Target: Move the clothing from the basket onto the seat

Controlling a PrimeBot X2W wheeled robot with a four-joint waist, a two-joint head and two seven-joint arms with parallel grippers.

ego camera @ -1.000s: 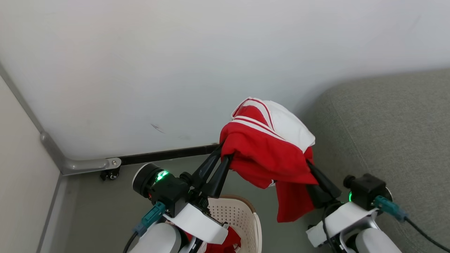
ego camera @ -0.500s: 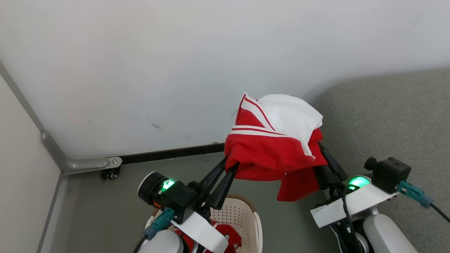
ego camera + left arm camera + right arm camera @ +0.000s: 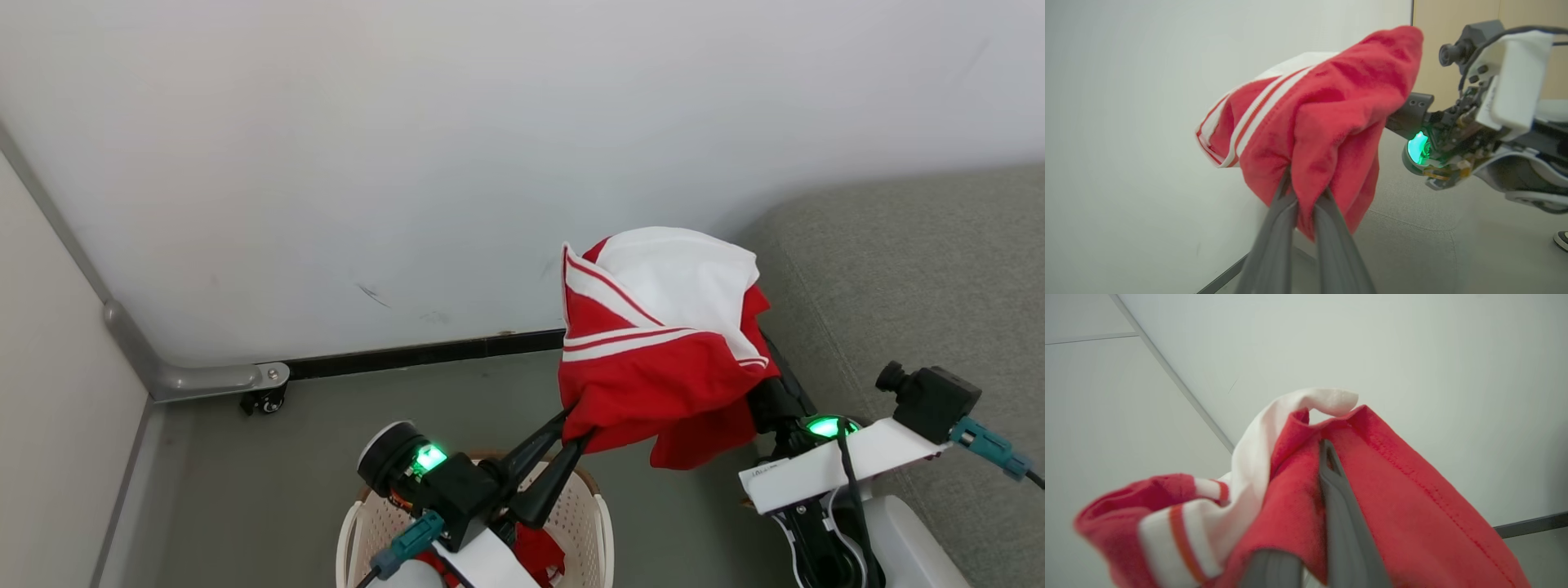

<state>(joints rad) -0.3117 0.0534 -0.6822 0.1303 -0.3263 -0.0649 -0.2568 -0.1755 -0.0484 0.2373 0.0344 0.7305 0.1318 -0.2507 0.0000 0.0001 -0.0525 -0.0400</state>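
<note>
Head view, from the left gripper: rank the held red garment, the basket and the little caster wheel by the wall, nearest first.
1. The red garment: pinched in the left gripper, touching it.
2. The basket: just below the gripper, at the bottom of the view.
3. The caster wheel: far off to the left, at the foot of the wall.
</note>
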